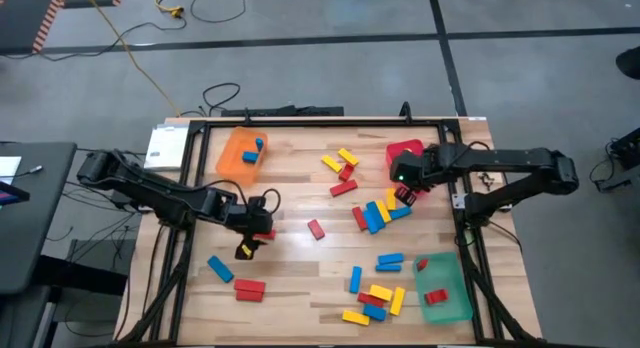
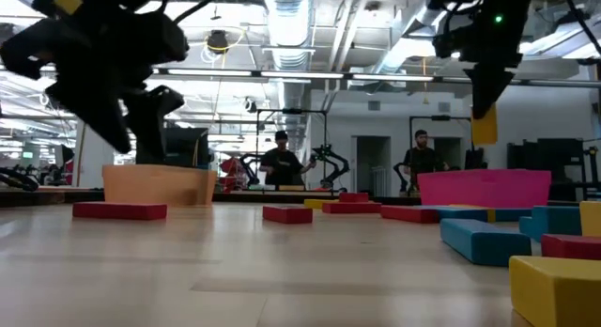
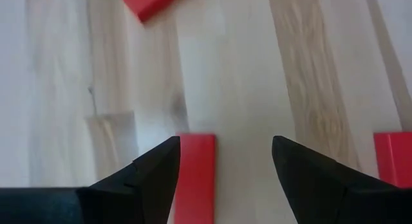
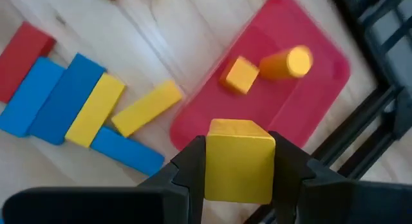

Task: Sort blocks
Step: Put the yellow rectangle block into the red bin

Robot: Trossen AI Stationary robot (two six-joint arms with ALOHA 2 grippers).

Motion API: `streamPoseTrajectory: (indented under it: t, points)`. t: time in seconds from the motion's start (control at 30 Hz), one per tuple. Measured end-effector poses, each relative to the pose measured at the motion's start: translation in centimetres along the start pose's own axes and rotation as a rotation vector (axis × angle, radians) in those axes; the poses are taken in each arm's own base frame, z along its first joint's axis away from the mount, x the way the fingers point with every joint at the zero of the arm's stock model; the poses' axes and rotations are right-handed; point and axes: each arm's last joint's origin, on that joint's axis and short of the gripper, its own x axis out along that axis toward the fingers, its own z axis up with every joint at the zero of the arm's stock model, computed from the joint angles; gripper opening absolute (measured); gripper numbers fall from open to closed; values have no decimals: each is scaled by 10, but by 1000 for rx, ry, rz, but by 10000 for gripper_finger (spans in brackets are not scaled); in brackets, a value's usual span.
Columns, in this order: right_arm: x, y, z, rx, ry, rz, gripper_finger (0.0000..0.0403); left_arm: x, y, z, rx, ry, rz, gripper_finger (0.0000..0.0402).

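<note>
Right gripper (image 4: 239, 161): clamped on a yellow block (image 4: 239, 158), held above the near rim of the red tray (image 4: 322, 95).
Left gripper (image 3: 225, 166): fingers apart, low over the table (image 1: 300, 278), a red block (image 3: 195, 176) just inside one finger.
Right wrist view only: two yellow pieces (image 4: 270, 68) already lie in the red tray; blue and yellow blocks (image 4: 84, 108) lie side by side next to it.
High view only: orange tray (image 1: 240, 153) holding blue blocks; green tray (image 1: 445, 293) holding red ones; loose blocks (image 1: 375, 298) scattered mid-table and at the near edge.
Low view only: people standing in the room behind.
Blocks: mostly small oblongs, solid red, yellow or blue.
Writing: none legible.
</note>
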Motion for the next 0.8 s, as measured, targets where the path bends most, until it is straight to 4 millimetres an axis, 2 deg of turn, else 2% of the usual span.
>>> streamPoseTrajectory:
  t: [0.4, 0.8]
  points:
    - [13, 0, 6, -4, 94, 8, 131, 1, -19, -19, -30, 114, 20, 240]
    - [37, 1, 18, -36, 200, -20, 131, 2, -19, -28, -57, 206, 77, 240]
